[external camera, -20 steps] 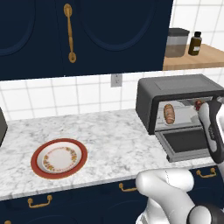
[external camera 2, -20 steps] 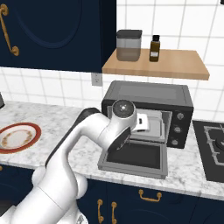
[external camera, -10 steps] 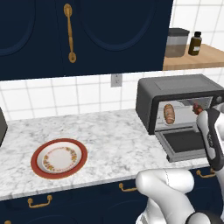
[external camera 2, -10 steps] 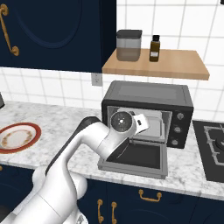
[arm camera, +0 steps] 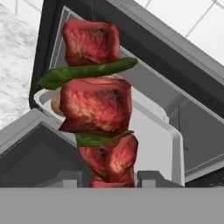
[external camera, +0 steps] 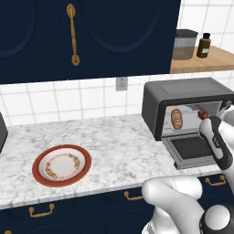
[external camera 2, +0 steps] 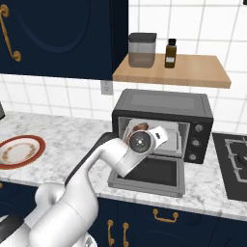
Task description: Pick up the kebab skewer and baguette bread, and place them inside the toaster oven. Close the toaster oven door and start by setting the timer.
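We see our two-finger gripper point(arm camera: 114, 178) closed on the kebab skewer point(arm camera: 97, 105), a stick of red-brown meat chunks with green pepper slices between them, which rises straight up from between the dark fingertips point(arm camera: 151, 177) in the hand view. The skewer is held in front of the wide opening of the dark grey boxy toaster oven point(external camera: 183, 93), which stands toward the right end of the white marble worktop point(external camera: 114, 151), against the tiled wall. Its dark grey drop-down door point(external camera: 194, 150) lies open and flat, reaching out to the worktop's front edge. In the left base view the short golden-brown baguette bread point(external camera: 177, 118) lies inside the oven, toward the left side of the cavity, and the skewer's tip point(external camera: 203, 114) shows just to its right. A round red-rimmed plate point(external camera: 61, 164) sits near the worktop's left end, well apart from the oven.
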Motion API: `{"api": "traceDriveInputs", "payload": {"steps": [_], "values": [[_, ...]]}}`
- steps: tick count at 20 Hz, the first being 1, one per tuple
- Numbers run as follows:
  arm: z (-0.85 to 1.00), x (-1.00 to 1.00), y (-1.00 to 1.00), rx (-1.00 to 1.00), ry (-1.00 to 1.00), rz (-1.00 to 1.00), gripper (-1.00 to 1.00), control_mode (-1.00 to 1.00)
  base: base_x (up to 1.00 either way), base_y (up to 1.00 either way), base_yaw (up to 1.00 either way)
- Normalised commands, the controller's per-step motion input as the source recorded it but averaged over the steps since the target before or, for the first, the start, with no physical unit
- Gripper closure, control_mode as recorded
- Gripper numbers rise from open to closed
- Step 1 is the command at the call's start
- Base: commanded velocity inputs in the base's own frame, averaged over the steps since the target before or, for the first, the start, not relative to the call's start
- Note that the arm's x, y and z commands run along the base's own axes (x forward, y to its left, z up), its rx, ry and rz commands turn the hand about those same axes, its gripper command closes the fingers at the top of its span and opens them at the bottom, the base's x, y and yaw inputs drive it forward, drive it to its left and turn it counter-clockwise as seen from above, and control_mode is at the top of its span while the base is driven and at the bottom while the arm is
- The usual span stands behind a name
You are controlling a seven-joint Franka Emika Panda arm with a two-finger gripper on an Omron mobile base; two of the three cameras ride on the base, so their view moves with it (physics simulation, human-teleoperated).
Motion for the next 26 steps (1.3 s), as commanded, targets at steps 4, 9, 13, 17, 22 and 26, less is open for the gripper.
{"api": "traceDriveInputs", "payload": {"steps": [4, 9, 13, 17, 22, 26], "values": [[0.0, 0.21, -0.21, -0.01, 0.0, 0.15, 1.0, -1.0, 0.0, 0.0, 0.0], [-0.1, 0.11, -0.05, 0.0, 0.0, 0.1, 1.0, -1.0, 0.0, 0.0, 0.0], [-0.04, 0.31, 0.0, 0.01, 0.0, 0.0, 1.0, -1.0, 0.0, 0.0, 0.0], [0.0, 0.22, 0.0, 0.04, 0.0, 0.0, 1.0, -1.0, 0.0, 0.0, 0.0], [-0.09, 0.05, -0.13, 0.05, -0.07, 0.0, 1.0, -1.0, 0.0, 0.0, 0.0], [-0.16, 0.0, -0.05, 0.06, -0.08, 0.0, 1.0, -1.0, 0.0, 0.0, 0.0]]}}
